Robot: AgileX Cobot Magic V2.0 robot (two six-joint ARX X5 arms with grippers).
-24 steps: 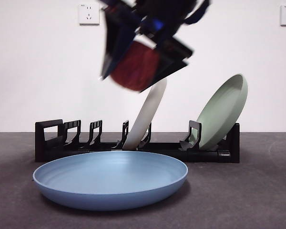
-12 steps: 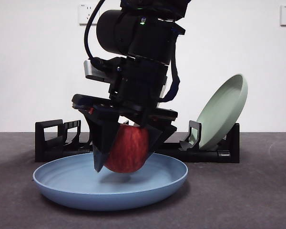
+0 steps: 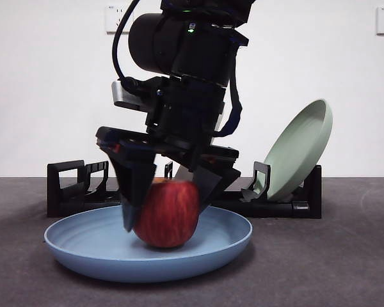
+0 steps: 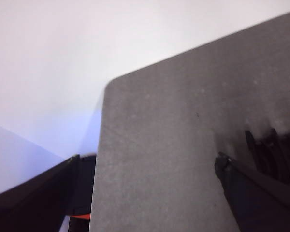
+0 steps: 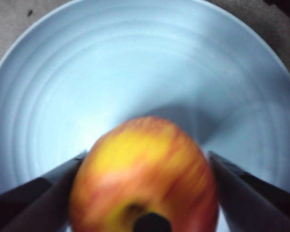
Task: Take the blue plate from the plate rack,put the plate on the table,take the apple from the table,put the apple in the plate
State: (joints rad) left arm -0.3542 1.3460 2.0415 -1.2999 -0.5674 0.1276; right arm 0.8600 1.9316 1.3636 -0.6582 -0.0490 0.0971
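The red apple sits in the middle of the blue plate, which lies flat on the table in front of the plate rack. My right gripper reaches down from above with its jaws spread on either side of the apple, the right-hand jaw clear of it. In the right wrist view the apple lies between the jaws of the right gripper, over the plate. My left gripper is open and empty over a bare table corner.
A pale green plate leans in the rack's right end. The arm hides most of the rack's middle. The table's edge and rounded corner show in the left wrist view.
The right gripper came down with the apple into the blue plate. The apple now rests on the plate and the jaws have spread away from it.
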